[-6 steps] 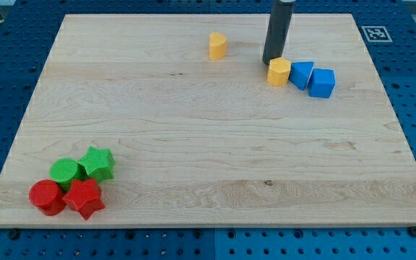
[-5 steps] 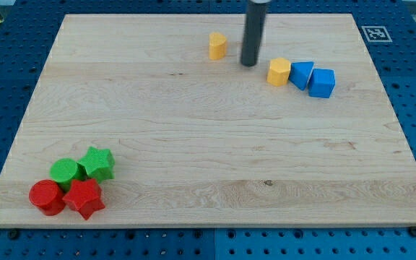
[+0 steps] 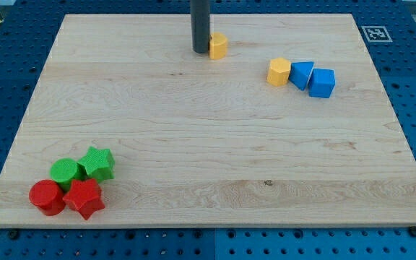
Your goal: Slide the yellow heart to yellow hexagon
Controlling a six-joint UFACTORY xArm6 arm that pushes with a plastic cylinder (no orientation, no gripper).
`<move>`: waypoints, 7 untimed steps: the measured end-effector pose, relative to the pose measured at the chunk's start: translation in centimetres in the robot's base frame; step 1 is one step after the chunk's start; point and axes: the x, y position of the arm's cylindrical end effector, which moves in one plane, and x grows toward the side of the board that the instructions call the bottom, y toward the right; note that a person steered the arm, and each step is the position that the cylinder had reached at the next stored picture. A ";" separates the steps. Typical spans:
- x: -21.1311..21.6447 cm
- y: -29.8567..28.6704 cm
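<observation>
The yellow heart [image 3: 218, 45] lies near the view's top, a little right of centre. My tip [image 3: 200, 50] stands on the board right at the heart's left side, touching or nearly touching it. The yellow hexagon [image 3: 279, 71] lies further to the right and slightly lower, with a gap of bare board between it and the heart.
Two blue blocks [image 3: 301, 75] [image 3: 322, 82] sit in a row against the hexagon's right side. At the view's bottom left is a cluster: a green cylinder [image 3: 65, 171], a green star [image 3: 97, 163], a red cylinder [image 3: 47, 196] and a red star [image 3: 84, 198].
My tip has moved left from beside the yellow hexagon, past the heart, to the heart's left side. No block has visibly moved.
</observation>
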 end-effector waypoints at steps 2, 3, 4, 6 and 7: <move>0.0 0.9; -0.7 0.9; -2.2 1.2; -1.4 6.6; 1.3 7.0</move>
